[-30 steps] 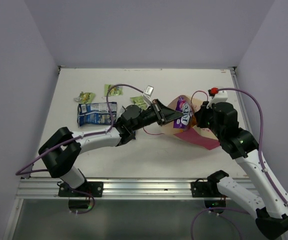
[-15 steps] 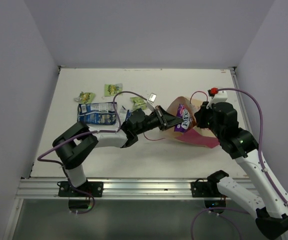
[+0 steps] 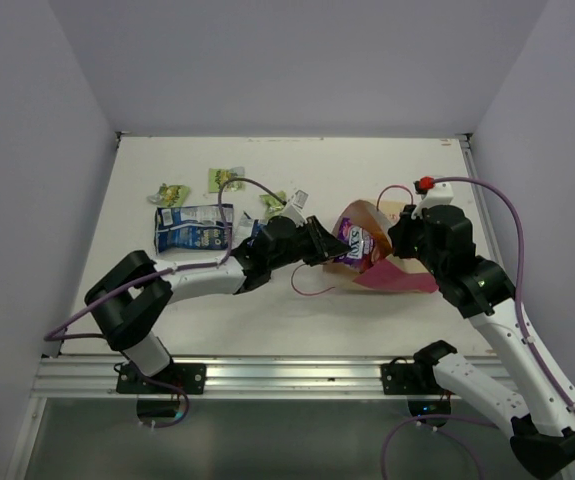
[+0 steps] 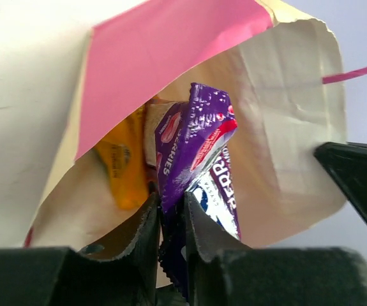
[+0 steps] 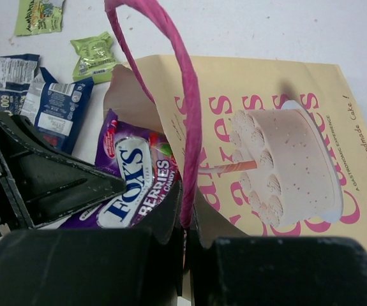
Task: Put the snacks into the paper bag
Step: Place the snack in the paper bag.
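While the white surface (image 3: 367,165) is sitting between pale lilac walls (image 3: 297,60), you are looking at the bag (image 3: 395,277) lying on its side toward the right edge, its mouth facing left. Your right gripper (image 5: 186,213) is pinching the pink handle (image 5: 183,95) and holding the mouth up. Your left gripper (image 4: 170,223) is showing narrow jaws, just opening around the tail of the purple packet (image 4: 196,146). That packet is standing partly inside the mouth, beside an orange packet (image 4: 120,162) lying deeper in. Two blue packets (image 3: 193,228) are lying near the left edge, and three green packets (image 3: 224,179) are resting just beyond them toward the far edge. Compared with a second ago, your left gripper is sitting further back from the bag and the bag is lying flatter. The blue and green packets are resting where they were.
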`<state>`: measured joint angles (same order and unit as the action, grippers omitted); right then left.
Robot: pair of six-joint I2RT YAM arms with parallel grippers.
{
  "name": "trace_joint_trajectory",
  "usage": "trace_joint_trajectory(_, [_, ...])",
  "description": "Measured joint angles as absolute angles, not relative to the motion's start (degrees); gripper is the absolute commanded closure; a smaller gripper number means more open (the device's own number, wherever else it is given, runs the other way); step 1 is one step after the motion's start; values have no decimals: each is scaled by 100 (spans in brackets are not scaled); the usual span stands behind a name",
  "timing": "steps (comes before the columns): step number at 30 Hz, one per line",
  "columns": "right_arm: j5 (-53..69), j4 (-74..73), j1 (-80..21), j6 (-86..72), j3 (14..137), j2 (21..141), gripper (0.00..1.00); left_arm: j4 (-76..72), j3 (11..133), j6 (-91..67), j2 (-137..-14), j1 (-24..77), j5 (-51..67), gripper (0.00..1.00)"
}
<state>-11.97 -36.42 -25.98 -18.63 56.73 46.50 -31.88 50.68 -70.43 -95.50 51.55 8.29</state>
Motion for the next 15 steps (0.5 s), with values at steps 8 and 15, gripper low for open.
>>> trace_joint_trajectory(8, [-1197, -3603, -2598, -1863, 5675, 4650, 100, -1249, 5658, -5979, -9196, 5155, 325, 52])
trace_joint_trajectory(15, [-1199, -3647, -2598, -1861, 5675, 4657, 100, -860, 5843, -5592, -9415, 5153, 812, 32])
